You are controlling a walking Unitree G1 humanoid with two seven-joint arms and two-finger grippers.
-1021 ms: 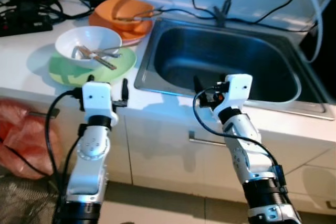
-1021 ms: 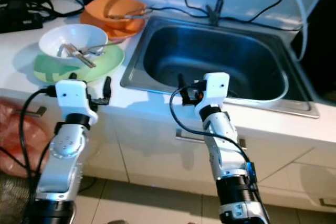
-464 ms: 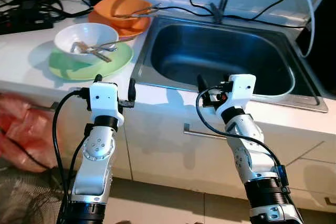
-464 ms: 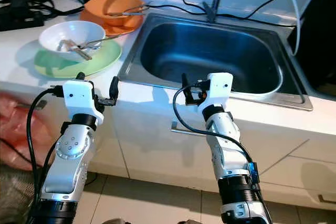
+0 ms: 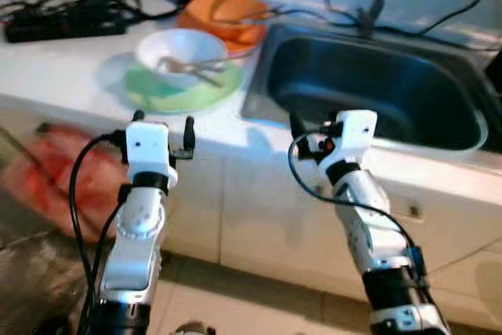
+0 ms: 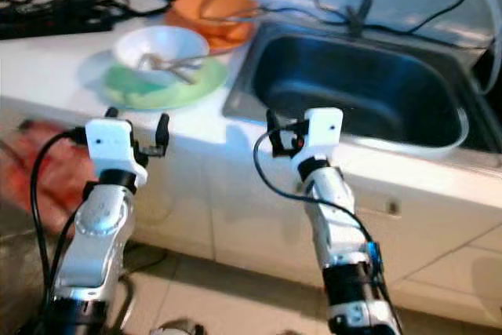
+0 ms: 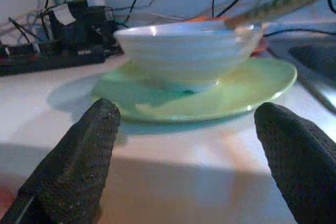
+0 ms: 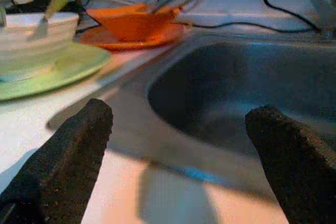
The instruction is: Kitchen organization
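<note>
I'm facing the white counter (image 5: 70, 56) now, both arms raised in front of it at its front edge. My left gripper (image 7: 191, 145) sits level with the countertop, fingers (image 7: 79, 156) spread wide apart and holding nothing, aimed straight at the white bowl (image 5: 181, 53). That bowl rests on the green plate (image 5: 169, 93), and there's cutlery (image 5: 192, 71) lying inside it, handles poking over the rim. Just behind, nearer the wall, an orange bowl (image 5: 227, 15) sits on an orange plate (image 8: 121, 36), with utensils in it too. My right gripper (image 8: 178, 153) is also parted and empty, hovering at the near edge of the steel sink (image 5: 376, 92), its view looking across the rim into the basin. The dishes stand to the left of the sink, close to its rim. Black cables (image 5: 94, 21) trail along the back of the counter. Something red (image 5: 59, 178), blurred, lies low beside the cabinet on my left.
</note>
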